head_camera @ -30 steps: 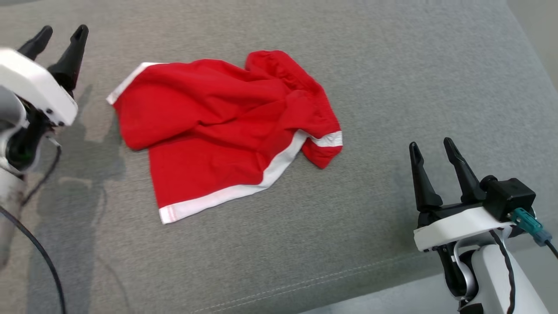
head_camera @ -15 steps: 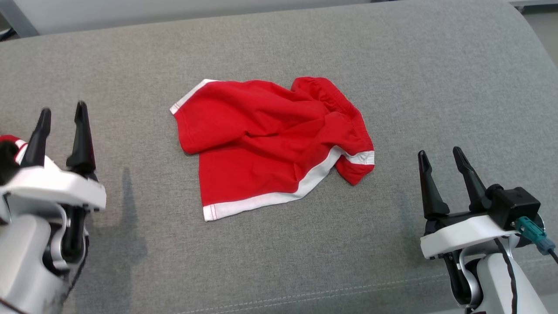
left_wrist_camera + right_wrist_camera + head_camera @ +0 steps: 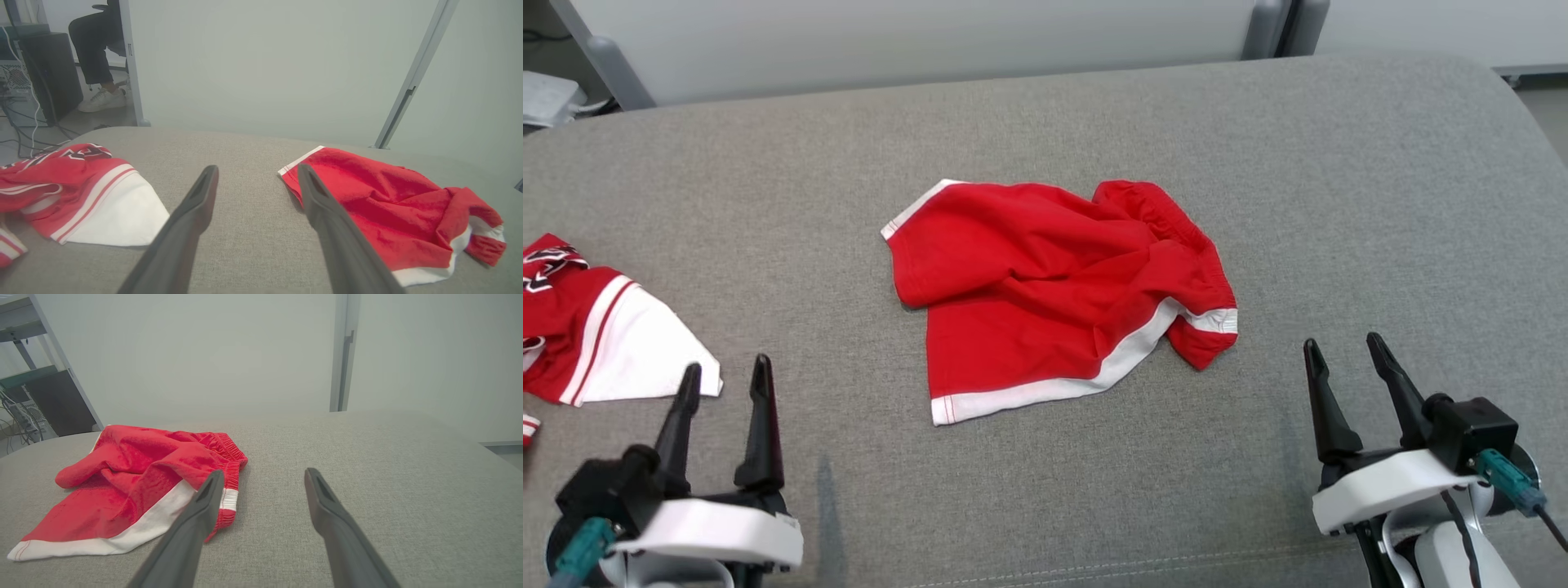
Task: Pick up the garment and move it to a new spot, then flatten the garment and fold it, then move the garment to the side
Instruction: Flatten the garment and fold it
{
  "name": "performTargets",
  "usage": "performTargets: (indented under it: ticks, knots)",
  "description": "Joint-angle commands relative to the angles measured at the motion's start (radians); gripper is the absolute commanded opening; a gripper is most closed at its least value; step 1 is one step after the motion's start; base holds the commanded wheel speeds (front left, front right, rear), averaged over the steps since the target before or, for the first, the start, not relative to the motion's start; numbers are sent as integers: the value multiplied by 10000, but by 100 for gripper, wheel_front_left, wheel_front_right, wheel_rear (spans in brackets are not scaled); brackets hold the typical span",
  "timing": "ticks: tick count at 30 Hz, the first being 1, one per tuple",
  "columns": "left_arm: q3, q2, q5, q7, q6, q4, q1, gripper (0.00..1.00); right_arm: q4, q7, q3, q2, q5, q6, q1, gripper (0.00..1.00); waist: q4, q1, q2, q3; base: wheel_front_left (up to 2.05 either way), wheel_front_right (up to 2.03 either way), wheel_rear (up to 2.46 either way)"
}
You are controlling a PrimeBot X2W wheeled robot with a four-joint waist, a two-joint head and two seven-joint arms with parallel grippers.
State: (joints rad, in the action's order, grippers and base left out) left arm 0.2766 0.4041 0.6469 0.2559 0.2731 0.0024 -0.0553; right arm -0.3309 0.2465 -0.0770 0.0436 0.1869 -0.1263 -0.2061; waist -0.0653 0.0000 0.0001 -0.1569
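Both my claws are spread wide right now, with nothing in either one. My left gripper (image 3: 727,365) sits at the lower left of the head view and my right gripper (image 3: 1342,341) at the lower right, fingers pointing away from me. Both are low over the grey fabric cushion (image 3: 1339,163). I honestly can't tell whether they touch it.

The red shorts (image 3: 1054,294) lie rumpled in the middle of the cushion, between the two grippers and farther out. Neither gripper touches them. One leg is spread fairly flat with its white hem facing me. The other leg is folded over on my left, and the gathered elastic waistband is humped at the far right. From the right wrist they're off to the left of my fingers, and from the left wrist they're off to the right.

There's also a red and white jersey (image 3: 596,335) at the left edge of the cushion, near my left gripper and well apart from the shorts. Way back in the left wrist view, a person's leg and pale sneaker (image 3: 102,98) show beside a dark cabinet (image 3: 49,73).
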Motion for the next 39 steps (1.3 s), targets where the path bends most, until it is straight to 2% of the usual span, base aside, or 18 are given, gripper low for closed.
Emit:
performTargets:
  ticks: [1,14,30,35,39]
  knots:
    - [-342,170,-149,57,105,-392,-3,100,249,-17,-198,66,-16,-44,79,100,53,0,-1,192,0,0,0]
    - [22,-256,-332,24,375,-694,1115,100,612,-314,89,66,163,-44,1051,100,304,0,-1,932,0,0,0]
    - [348,-242,-358,-368,383,-738,909,100,1120,-570,162,66,197,-44,1270,100,454,0,-1,961,0,0,0]
    - [1000,-360,-393,-903,25,-758,483,100,1185,-705,150,72,178,-44,992,100,530,0,-1,790,0,0,0]
    - [1776,-536,-321,-1597,-572,-513,-55,100,1011,-1038,-172,342,413,-44,520,100,581,0,-1,529,0,0,0]
